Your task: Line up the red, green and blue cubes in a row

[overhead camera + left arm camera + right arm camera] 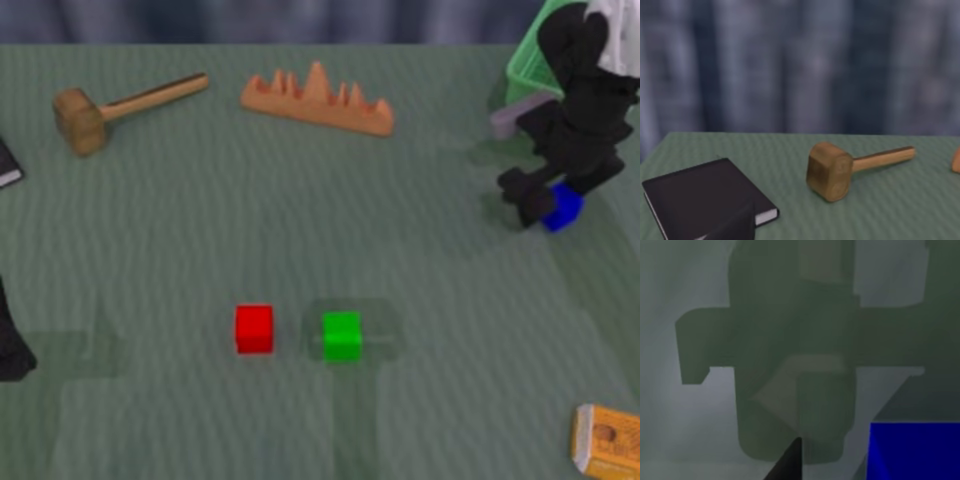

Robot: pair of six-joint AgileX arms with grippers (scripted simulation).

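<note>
Across the whole top view ran a dull green table (200, 230) with a faint ribbed texture, and behind its far edge hung a blurred grey-blue backdrop like folded curtain. At the far left lay a wooden mallet (85, 118), its handle pointing toward the middle; a black book (700, 200) sat close beside it at the left edge. Further along the far side lay an orange spiked piece (320, 100). A green mesh basket (525, 70) stood in the far right corner, partly hidden by the right arm. An orange printed box (605, 442) lay in the near right corner; its print was too small to read.

Near the middle, the red cube (254, 329) and the green cube (342, 335) sat side by side, apart. The blue cube (564, 207) was well off to the right, mostly covered by the right gripper (545, 200), which was down at it; I could not tell how wide its fingers stood or whether they had hold of the cube. The left gripper (737, 225) was parked at the table's left edge, its opening not discernible.
</note>
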